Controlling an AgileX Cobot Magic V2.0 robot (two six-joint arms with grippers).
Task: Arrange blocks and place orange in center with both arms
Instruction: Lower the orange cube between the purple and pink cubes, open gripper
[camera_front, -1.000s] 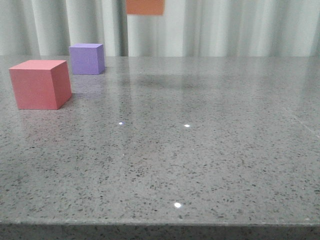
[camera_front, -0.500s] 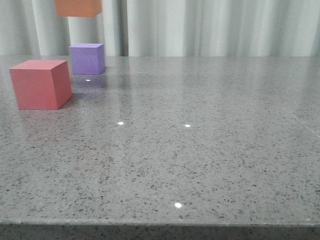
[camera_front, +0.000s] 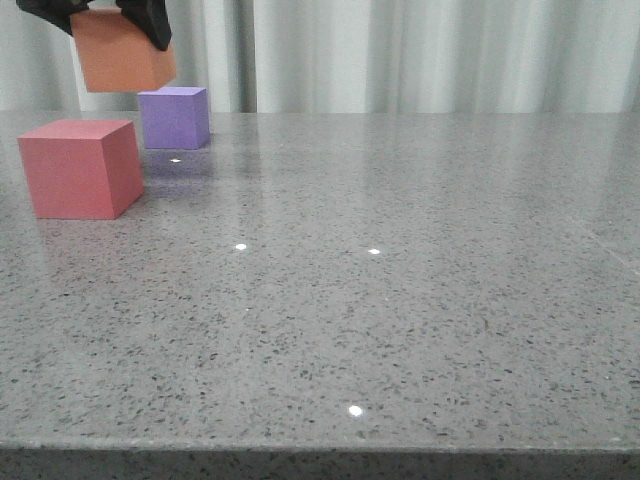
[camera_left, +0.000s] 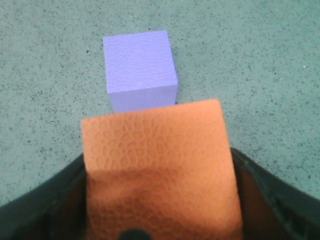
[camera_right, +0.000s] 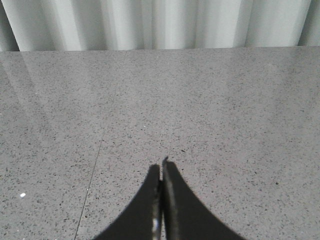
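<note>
Hanging at the upper left of the front view, the orange cube (camera_front: 122, 50) is clamped between the jaws of the left gripper (camera_front: 100, 12), well clear of the counter (camera_front: 400, 300) and tilted a little. Below it and to the right stands the purple cube (camera_front: 175, 117), and nearer the camera at the left edge sits the pinkish-red cube (camera_front: 80, 167); both rest flat on the counter, apart from each other.

The main risk, as I judge it, is the descent. The gap between the two resting cubes looks narrow from the front, and the orange cube hangs close above the purple one, so a lowering that drifts could clip the purple cube's top edge and push it out of line. The tilt could also make the orange cube land on an edge and tip over when released.

In the left wrist view, the orange cube (camera_left: 160, 170) fills the lower half of the frame with the dark fingers (camera_left: 270, 190) hugging both sides, and the purple cube (camera_left: 141, 70) lies just beyond it at upper centre; the pinkish-red cube does not appear there at all. The front view alone shows all three together.

The right gripper (camera_right: 161, 172) shows only in its own wrist view, jaws pressed together on nothing, over bare counter at lower centre.
</note>
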